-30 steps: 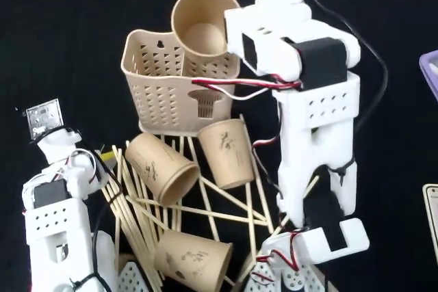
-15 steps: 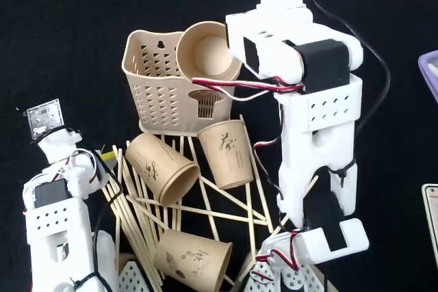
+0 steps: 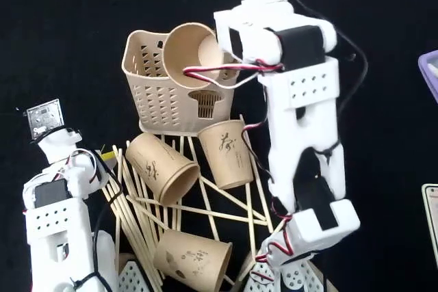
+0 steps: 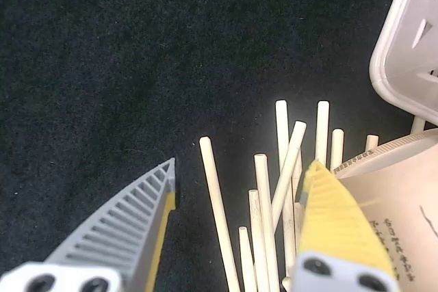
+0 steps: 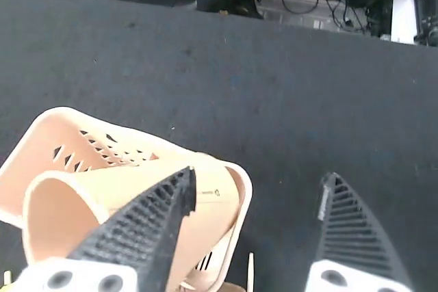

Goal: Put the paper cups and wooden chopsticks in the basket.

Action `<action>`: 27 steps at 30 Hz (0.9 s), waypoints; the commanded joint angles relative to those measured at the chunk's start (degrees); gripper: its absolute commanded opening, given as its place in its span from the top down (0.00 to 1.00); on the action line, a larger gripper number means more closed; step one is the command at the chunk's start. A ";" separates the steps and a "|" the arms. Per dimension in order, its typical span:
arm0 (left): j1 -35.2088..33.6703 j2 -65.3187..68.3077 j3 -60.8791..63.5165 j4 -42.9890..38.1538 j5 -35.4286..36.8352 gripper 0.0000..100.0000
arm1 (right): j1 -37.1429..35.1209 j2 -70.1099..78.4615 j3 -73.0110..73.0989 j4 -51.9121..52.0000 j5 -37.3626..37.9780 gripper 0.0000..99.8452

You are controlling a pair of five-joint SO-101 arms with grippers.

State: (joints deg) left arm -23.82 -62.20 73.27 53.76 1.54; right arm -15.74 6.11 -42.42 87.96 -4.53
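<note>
Both grippers slack and empty, one paper cup tipped into the basket.

Nearest: left gripper, jaws spread wide over the ends of the wooden chopsticks, gripping nothing. Beyond, among scattered sticks on the black table: near cup, left cup and middle cup, all on their sides. Farthest: right gripper, fingers parted, above the basket, with the tilted cup leaning on its rim.

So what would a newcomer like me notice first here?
Probably the tall white right arm, its open right gripper beside a paper cup tipped sideways in the top of the beige basket. In front of the basket, three more cups sit among scattered wooden chopsticks, with the open left gripper above the chopstick ends.
</note>
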 commanded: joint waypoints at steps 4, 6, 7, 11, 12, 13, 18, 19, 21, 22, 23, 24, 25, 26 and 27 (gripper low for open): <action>-0.04 -0.88 -0.66 -0.62 0.18 0.71 | 0.53 -2.15 -3.74 -2.11 -0.53 0.71; -0.04 -0.88 -0.66 -0.62 0.18 0.71 | 0.44 -4.18 -5.05 -1.41 -0.53 0.71; -0.04 -0.88 -0.66 -0.62 0.18 0.71 | 0.18 -5.32 -5.85 -0.97 -0.53 0.71; -0.04 -0.88 -0.66 -0.62 0.18 0.71 | -2.81 -8.84 -7.16 1.93 -0.44 0.71; -0.04 -0.88 -0.66 -0.62 0.18 0.71 | -3.78 -9.36 -7.16 3.25 -0.18 0.71; -0.04 -0.88 -0.66 -0.62 0.18 0.71 | -4.40 -9.45 -7.08 4.66 -0.09 0.71; -0.04 -0.88 -0.66 -0.62 0.18 0.71 | -5.27 -9.54 -7.08 9.32 0.00 0.71; -0.04 -0.88 -0.66 -0.62 0.18 0.71 | -4.57 -9.45 -6.99 9.76 0.00 0.71; -0.04 -0.88 -0.66 -0.62 0.18 0.71 | -3.60 -9.27 -5.58 9.49 0.00 0.71; -0.13 -0.88 -0.66 -0.62 0.18 0.71 | -3.25 -9.10 -4.44 8.97 0.00 0.71; -0.13 -0.88 -0.66 -0.62 0.18 0.71 | -2.99 -8.75 -3.21 8.44 0.00 0.71; -0.13 -0.88 -0.66 -0.62 0.18 0.71 | -2.55 -8.22 -1.71 7.65 0.00 0.71; -0.13 -0.88 -0.66 -0.62 0.18 0.71 | -2.11 -7.69 -0.22 6.68 0.00 0.71; -0.13 -0.88 -0.66 -0.62 0.18 0.71 | -1.58 -7.08 0.84 5.71 0.00 0.71; -0.22 -0.88 -0.66 -0.62 0.18 0.71 | -1.23 -6.64 1.71 4.57 0.00 0.71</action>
State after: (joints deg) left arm -23.82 -62.20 73.27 53.76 1.54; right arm -19.52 -0.75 -43.74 96.13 -4.53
